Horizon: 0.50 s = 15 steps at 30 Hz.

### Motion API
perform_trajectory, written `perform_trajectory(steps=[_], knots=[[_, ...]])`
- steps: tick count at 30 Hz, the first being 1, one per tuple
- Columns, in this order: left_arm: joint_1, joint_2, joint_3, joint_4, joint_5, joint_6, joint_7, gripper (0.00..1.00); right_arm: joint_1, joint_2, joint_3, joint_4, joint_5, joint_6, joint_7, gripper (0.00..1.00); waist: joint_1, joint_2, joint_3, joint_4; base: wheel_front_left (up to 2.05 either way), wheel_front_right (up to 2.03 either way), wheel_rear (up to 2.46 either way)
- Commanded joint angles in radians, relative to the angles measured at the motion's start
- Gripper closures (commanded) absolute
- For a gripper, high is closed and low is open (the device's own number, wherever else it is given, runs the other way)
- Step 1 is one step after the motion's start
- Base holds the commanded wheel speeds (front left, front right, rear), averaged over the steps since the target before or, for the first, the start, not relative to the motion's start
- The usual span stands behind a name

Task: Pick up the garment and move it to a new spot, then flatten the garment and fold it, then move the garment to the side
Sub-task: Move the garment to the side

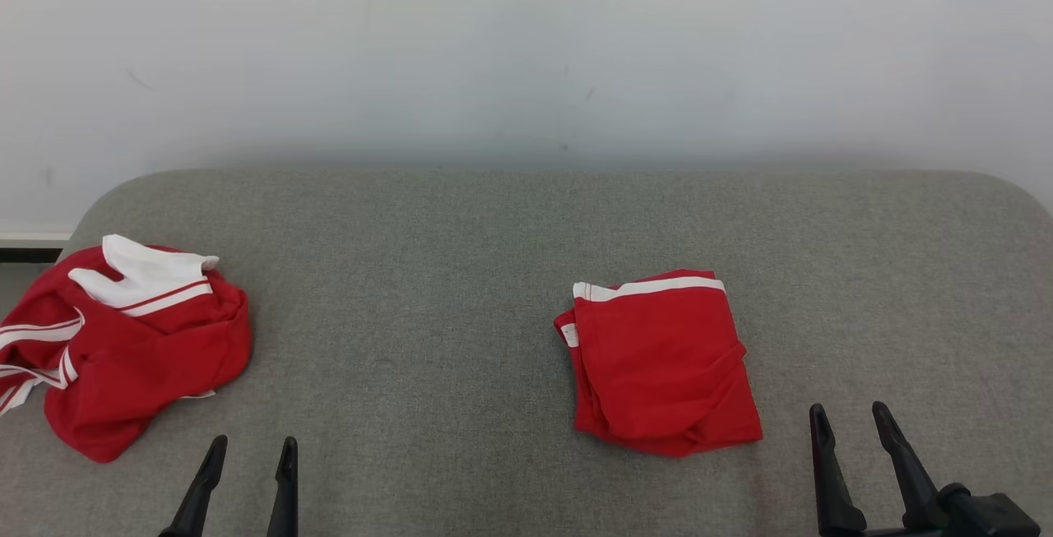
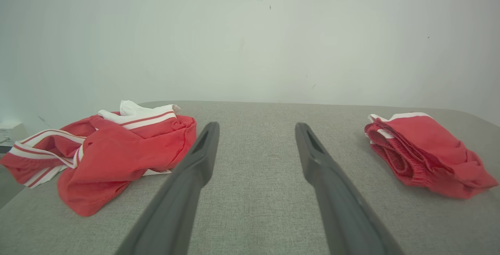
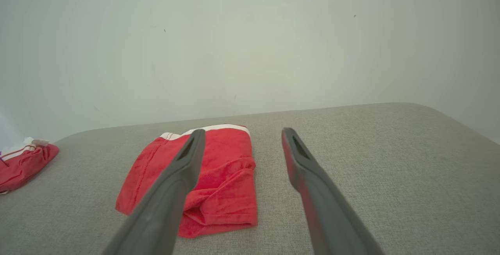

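Here, a folded red garment (image 1: pixel 662 360) with a white band lies right of centre on the grey padded table (image 1: pixel 428 257), clear of both grippers. The left gripper (image 1: pixel 255 441) at the lower left and the right gripper (image 1: pixel 848 407) at the lower right have their dark fingers apart, gripping nothing. A crumpled red-and-white garment (image 1: pixel 123 340) sits at the frame's left edge.
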Motion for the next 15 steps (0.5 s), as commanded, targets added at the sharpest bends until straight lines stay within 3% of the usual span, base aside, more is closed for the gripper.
perform_trajectory(steps=[1,8,15], knots=[[0.000,-0.001,0.004,0.002,0.003,0.001,-0.001,0.00,0.010,0.001,-0.001,0.003,-0.002,-0.002,0.000,0.00,0.0000,0.0000,0.000,0.000,0.00,0.00,0.00],[-0.020,-0.010,-0.002,0.003,0.004,0.001,-0.001,0.00,-0.046,-0.045,0.017,0.016,0.011,-0.002,0.000,0.00,0.0000,0.0000,0.016,0.009,0.00,0.00,0.00],[-0.047,-0.017,-0.019,0.007,-0.001,0.001,-0.001,0.00,-0.184,-0.104,0.054,0.132,0.001,-0.002,0.033,0.00,0.0000,0.0000,0.047,0.031,0.00,0.00,0.00]])
